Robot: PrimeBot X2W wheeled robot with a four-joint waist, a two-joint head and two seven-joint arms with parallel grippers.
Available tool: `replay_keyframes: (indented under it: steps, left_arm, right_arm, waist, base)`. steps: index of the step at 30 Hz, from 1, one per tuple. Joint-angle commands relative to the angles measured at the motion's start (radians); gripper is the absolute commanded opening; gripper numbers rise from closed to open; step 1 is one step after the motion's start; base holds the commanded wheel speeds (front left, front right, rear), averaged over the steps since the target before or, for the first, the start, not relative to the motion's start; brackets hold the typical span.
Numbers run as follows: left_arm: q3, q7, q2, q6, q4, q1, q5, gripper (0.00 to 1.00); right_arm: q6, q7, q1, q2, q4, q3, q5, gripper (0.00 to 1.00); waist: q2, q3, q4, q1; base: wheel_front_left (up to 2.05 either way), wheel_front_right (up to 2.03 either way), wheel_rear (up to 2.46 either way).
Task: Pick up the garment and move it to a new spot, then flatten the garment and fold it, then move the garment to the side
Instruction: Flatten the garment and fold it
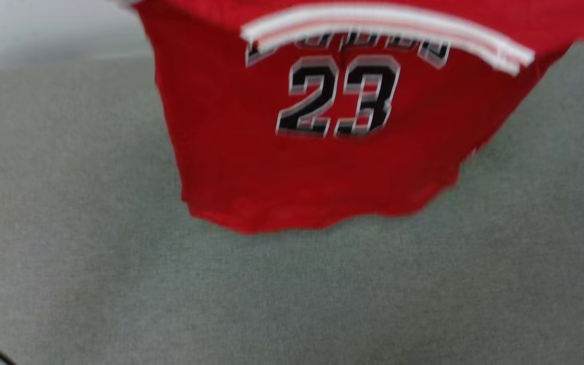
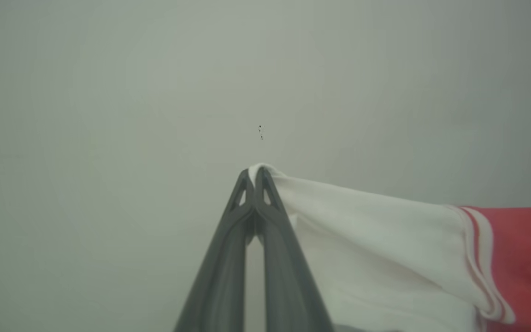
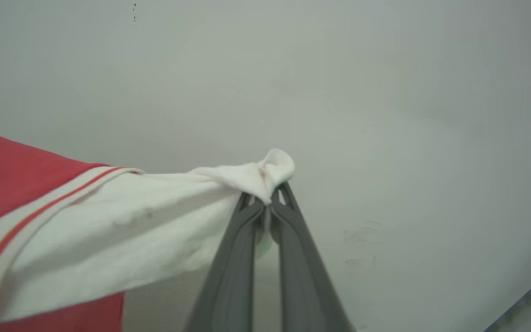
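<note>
Red garment [image 1: 312, 172], one; left gripper [image 2: 255, 173], right gripper [image 3: 268, 197] pinching.

Head camera looking forward and down, near the hanging shirt [image 1: 322, 172], left wrist camera along the left tool [image 2: 254, 171] toward a pale wall [image 2: 109, 115], right wrist camera along the right tool [image 3: 268, 196] likewise, all three sharing the shirt.

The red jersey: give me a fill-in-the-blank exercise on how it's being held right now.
1. The left gripper has its fingers shut on a ____ sleeve of the garment.
2. The right gripper is shut on the other ____.
3. The black number on its red body reads ____.
4. The fabric surface under it is ____ in colour.

Missing words: white; sleeve; 23; grey.
</note>
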Motion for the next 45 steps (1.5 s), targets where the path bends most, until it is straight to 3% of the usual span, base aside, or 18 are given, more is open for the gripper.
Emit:
replay_keyframes:
  steps: [1,6,10,15,23,27,32,39,45]
  left_arm:
    - [-0.01,-0.008,-0.001,-0.012,0.033,-0.065,0.002,0.0]
    - [-0.062,-0.057,-0.033,-0.034,0.208,-0.302,0.041,0.0]
    - [-0.102,-0.119,-0.047,-0.055,0.356,-0.494,0.093,0.0]
    - [-0.132,-0.208,-0.075,-0.066,0.522,-0.705,0.146,0.0]
    - [-0.153,-0.352,-0.129,-0.077,0.757,-0.858,0.162,0.0]
    - [-0.179,-0.398,-0.15,-0.091,0.84,-0.832,0.158,0.0]
    - [-0.208,-0.465,-0.188,-0.1,0.921,-0.723,0.134,0.0]
    - [-0.263,-0.544,-0.217,-0.107,1.018,-0.49,0.122,0.0]
    - [-0.318,-0.58,-0.209,-0.108,1.035,-0.222,0.121,0.0]
  right_arm:
    - [-0.001,-0.003,-0.06,0.011,0.018,0.001,-0.01,0.0]
    - [-0.001,-0.023,-0.251,0.015,0.097,0.053,-0.091,0.0]
    - [0.0,-0.05,-0.428,0.076,0.19,0.053,-0.11,0.0]
    - [-0.001,-0.132,-0.618,0.095,0.308,0.096,-0.206,0.0]
    - [-0.001,-0.283,-0.776,0.152,0.509,0.124,-0.315,0.0]
    - [-0.001,-0.327,-0.753,0.178,0.586,0.145,-0.334,0.0]
    - [-0.001,-0.325,-0.65,0.163,0.657,0.226,-0.304,0.0]
    - [-0.001,-0.298,-0.432,0.167,0.732,0.264,-0.215,0.0]
    - [-0.001,-0.25,-0.215,0.146,0.742,0.304,-0.152,0.0]
  waist:
    - [0.0,0.074,0.002,-0.0001]
    - [0.0,0.205,0.009,-0.0001]
    - [0.0,0.297,0.009,-0.0001]
    - [0.0,0.393,0.017,-0.0001]
    - [0.0,0.47,0.044,-0.0001]
    - [0.0,0.482,0.059,-0.0001]
    - [0.0,0.455,0.081,-0.0001]
    - [0.0,0.341,0.095,-0.0001]
    - [0.0,0.214,0.097,-0.0001]
  base:
    - [0.0,0.0,0.0]
    - [0.0,0.0,0.0]
    - [0.0,0.0,0.0]
    - [0.0,0.0,0.0]
    - [0.0,0.0,0.0]
    - [0.0,0.0,0.0]
    - [0.0,0.0,0.0]
    - [0.0,0.0,0.0]
    - [0.0,0.0,0.0]
